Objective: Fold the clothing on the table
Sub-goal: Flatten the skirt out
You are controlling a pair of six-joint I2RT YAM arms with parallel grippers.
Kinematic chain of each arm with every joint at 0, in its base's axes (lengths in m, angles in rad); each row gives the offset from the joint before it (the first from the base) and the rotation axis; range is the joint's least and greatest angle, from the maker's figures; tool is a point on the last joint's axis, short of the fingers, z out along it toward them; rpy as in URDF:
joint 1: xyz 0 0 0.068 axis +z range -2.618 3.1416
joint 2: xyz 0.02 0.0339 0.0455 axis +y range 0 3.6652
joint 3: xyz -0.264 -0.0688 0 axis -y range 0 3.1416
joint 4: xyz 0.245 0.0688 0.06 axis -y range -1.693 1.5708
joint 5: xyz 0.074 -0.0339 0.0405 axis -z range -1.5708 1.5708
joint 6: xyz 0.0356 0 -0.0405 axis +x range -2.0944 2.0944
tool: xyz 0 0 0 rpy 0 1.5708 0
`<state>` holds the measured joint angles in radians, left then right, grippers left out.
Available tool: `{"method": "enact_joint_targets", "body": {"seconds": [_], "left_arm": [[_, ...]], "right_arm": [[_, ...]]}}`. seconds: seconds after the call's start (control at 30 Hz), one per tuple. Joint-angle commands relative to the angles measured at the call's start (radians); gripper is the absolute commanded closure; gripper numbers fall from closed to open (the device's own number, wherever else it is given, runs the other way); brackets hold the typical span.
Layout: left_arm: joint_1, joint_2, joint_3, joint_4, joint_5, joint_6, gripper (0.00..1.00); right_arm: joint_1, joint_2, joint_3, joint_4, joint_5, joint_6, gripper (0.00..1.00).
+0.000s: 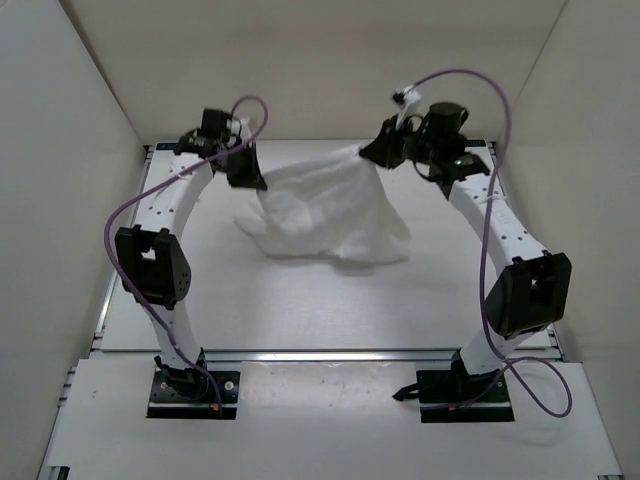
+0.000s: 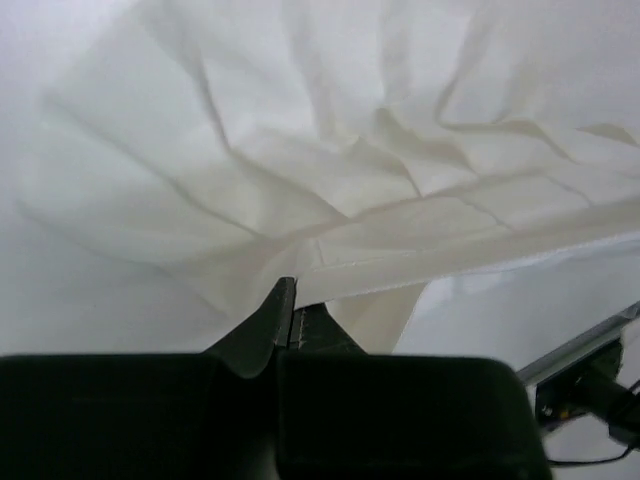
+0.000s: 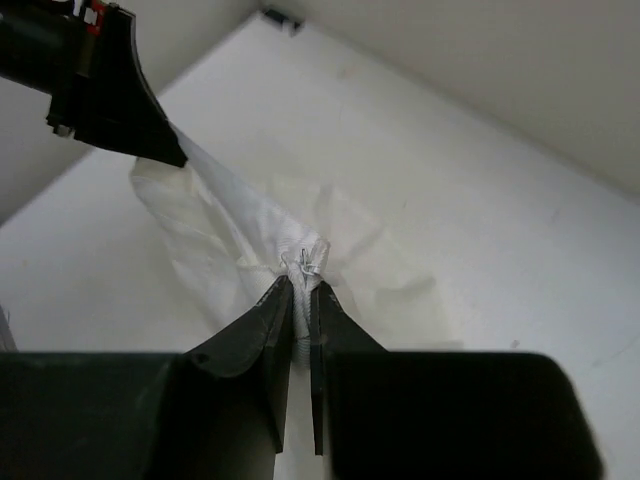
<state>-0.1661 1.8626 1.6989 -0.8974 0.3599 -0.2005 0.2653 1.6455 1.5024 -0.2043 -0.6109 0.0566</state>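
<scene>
The clothing (image 1: 330, 210), thin, white and wrinkled, hangs lifted at the back of the table (image 1: 300, 310), stretched between both grippers, with its lower part bunched on the tabletop. My left gripper (image 1: 250, 175) is shut on its left edge; in the left wrist view the jaws (image 2: 292, 290) pinch the hem while the clothing (image 2: 330, 170) fills the view. My right gripper (image 1: 375, 155) is shut on the right corner. In the right wrist view a ribbed white strip sits clamped between the jaws (image 3: 302, 285), and the clothing (image 3: 230, 235) runs taut to the left gripper (image 3: 165, 148).
White walls (image 1: 70, 200) close in the table on the left, back and right. A silver rail (image 1: 330, 355) crosses near the arm bases. Purple cables (image 1: 490, 240) loop along both arms.
</scene>
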Motion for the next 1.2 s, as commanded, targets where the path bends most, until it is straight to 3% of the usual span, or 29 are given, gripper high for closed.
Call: {"method": "enact_joint_targets", "body": {"seconds": [0.0, 0.03, 0.13, 0.23, 0.27, 0.43, 0.5, 0.63, 0.77, 0.97, 1.07, 1.13, 1.17], "left_arm": [[0.036, 0.068, 0.370, -0.063, -0.156, 0.000, 1.00], [0.052, 0.088, 0.521, -0.048, -0.136, -0.016, 1.00], [0.065, -0.001, 0.562, 0.119, -0.148, -0.102, 1.00], [0.025, -0.162, 0.388, 0.289, -0.298, -0.073, 1.00], [0.022, -0.193, 0.295, 0.334, -0.303, -0.062, 1.00], [0.001, -0.379, -0.134, 0.354, -0.292, -0.036, 1.00], [-0.035, -0.449, -0.359, 0.339, -0.341, 0.005, 1.00], [-0.085, -0.566, -0.638, 0.270, -0.391, 0.007, 1.00], [-0.110, -0.622, -0.760, 0.253, -0.343, -0.022, 1.00], [-0.205, -0.522, -0.736, 0.203, -0.323, -0.019, 1.00], [-0.220, -0.493, -0.733, 0.193, -0.315, -0.036, 1.00], [-0.217, -0.480, -0.736, 0.164, -0.311, -0.043, 1.00], [-0.217, -0.483, -0.743, 0.160, -0.309, -0.039, 1.00]], "right_arm": [[-0.138, -0.072, 0.226, 0.068, -0.027, 0.052, 1.00], [-0.168, -0.063, 0.267, 0.057, -0.032, 0.057, 1.00], [-0.184, -0.073, 0.401, 0.005, -0.009, 0.013, 1.00], [-0.175, -0.166, 0.308, 0.006, 0.045, -0.047, 1.00], [-0.182, -0.193, 0.207, 0.029, 0.062, -0.046, 1.00], [-0.257, -0.455, -0.358, 0.112, 0.054, 0.040, 1.00], [-0.264, -0.534, -0.509, 0.069, 0.051, 0.049, 1.00], [-0.278, -0.677, -0.770, -0.004, 0.054, 0.098, 1.00], [-0.271, -0.748, -0.890, 0.011, 0.042, 0.179, 1.00], [-0.184, -0.681, -0.880, 0.092, -0.020, 0.245, 1.00], [-0.027, -0.590, -0.823, 0.075, 0.063, 0.250, 0.72], [0.059, -0.517, -0.791, 0.056, 0.107, 0.265, 0.58], [0.098, -0.500, -0.775, 0.049, 0.106, 0.273, 0.56]]}}
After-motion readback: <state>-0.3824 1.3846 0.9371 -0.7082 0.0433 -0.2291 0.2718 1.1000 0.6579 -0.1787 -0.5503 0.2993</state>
